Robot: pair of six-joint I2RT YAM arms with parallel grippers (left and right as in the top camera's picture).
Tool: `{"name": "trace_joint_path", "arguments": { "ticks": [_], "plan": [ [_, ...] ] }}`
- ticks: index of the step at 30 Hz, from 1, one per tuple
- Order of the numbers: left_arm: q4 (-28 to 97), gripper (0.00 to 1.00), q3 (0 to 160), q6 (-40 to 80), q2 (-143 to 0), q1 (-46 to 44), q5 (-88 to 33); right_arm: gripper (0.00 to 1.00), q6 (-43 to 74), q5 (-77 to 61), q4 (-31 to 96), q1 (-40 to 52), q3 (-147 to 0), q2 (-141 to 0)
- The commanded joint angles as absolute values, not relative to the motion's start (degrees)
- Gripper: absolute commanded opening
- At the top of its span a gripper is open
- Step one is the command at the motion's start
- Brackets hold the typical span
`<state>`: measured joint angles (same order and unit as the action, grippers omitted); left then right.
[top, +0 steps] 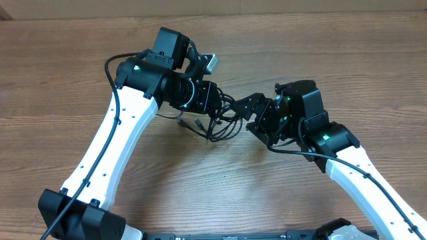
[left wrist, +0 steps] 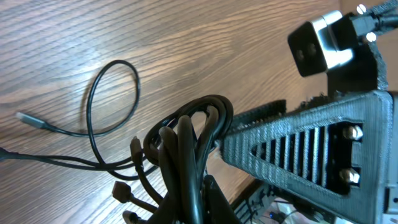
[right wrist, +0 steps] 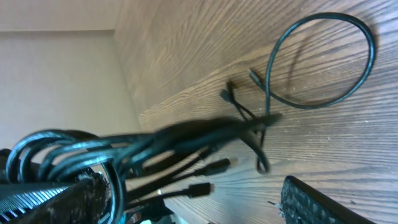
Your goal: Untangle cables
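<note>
The cables (top: 220, 122) are bunched into 1 glossy black knot of thin round cords, and every place below is given from that knot.

The wood-grain table (top: 320, 47) lies under the knot, brown and streaked. The left gripper (top: 219, 103) is seen at the knot's upper left and the right gripper (top: 239, 108) at its right, so the knot is held between the 2.

In the left wrist view, the knot is seen standing up from the bottom edge as several curved strands folded over at the top. There it appears to be draped over the left gripper, though the fingers are mostly hidden by the cords. Left of the knot, 1 slim cord hangs in a rounded loop (left wrist: 112, 93), ending in a small metallic plug (left wrist: 30, 119). Right of the knot, a ribbed, matte grey printed finger (left wrist: 298, 149) of the right gripper is pressed close to the strands.

In the right wrist view, the right gripper's 2 ribbed fingers (right wrist: 37, 199) are set wide apart, with coiled strands draped around 1 of them.
</note>
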<state>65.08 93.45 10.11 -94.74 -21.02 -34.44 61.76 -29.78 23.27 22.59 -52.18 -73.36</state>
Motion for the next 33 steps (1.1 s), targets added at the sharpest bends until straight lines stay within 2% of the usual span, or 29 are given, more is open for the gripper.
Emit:
{"name": "trace_joint_path", "arguments": {
  "ticks": [1,9,16,26,33],
  "plan": [
    [64.88,0.04,94.65,8.54,-93.65,-21.45,-37.58,0.86,63.05,-28.97,21.96,22.44,-52.47,-73.36],
    [64.66,0.04,94.65,4.12,-93.65,-21.93,-42.74,0.85,63.02,-25.21,21.5,22.44,-52.47,-73.43],
    [64.49,0.05,94.65,-0.27,-93.65,-21.93,-48.36,0.77,63.02,-23.77,22.48,22.44,-52.47,-73.97],
    [63.94,0.04,94.65,-0.3,-93.65,-21.98,-48.34,0.68,62.89,-25.1,23.7,22.46,-52.47,-75.96],
    [61.12,0.04,94.65,-2.02,-93.65,-21.87,-53.84,0.67,61.21,-25.52,24.08,22.44,-52.47,-76.38]
  ]
}}
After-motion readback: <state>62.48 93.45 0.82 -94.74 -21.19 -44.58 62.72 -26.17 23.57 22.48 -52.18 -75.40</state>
